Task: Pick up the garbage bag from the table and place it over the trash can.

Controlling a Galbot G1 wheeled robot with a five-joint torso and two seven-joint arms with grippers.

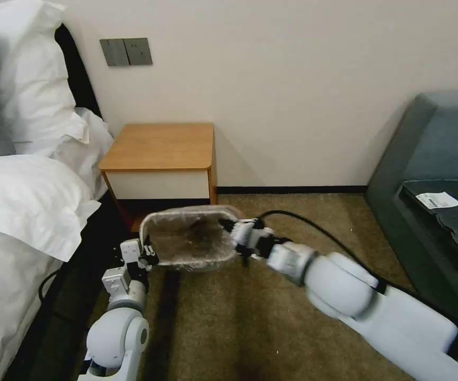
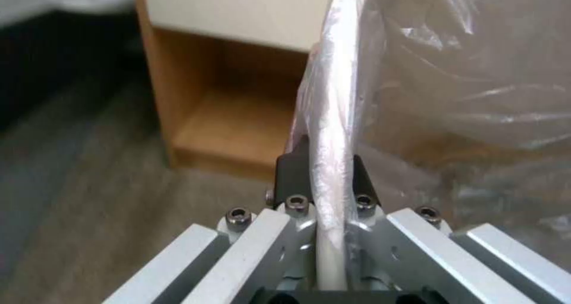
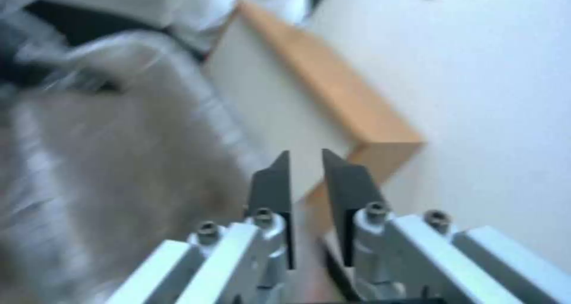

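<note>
The thin, clear, crinkly plastic garbage bag [image 1: 189, 238] is stretched over the small cream plastic trash can [image 1: 227, 258], which is held above the brown carpet [image 1: 271, 328] just in front of the small wooden nightstand surface [image 1: 160, 145]. The left pincer [image 2: 324, 179] is squeezed tight on the bag-covered rim. The right pincer [image 3: 306, 179] is beside the rim's other end, a little bit open, holding nothing. A white bed [image 1: 22, 211] is on the left. A grey sofa [image 1: 440, 159] with a white paper tag [image 1: 437, 200], too small to read, is on the right.

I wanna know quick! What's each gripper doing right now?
Left gripper: closed on the trash can rim, garbage bag over it.
Right gripper: open a little, holding nothing.
</note>
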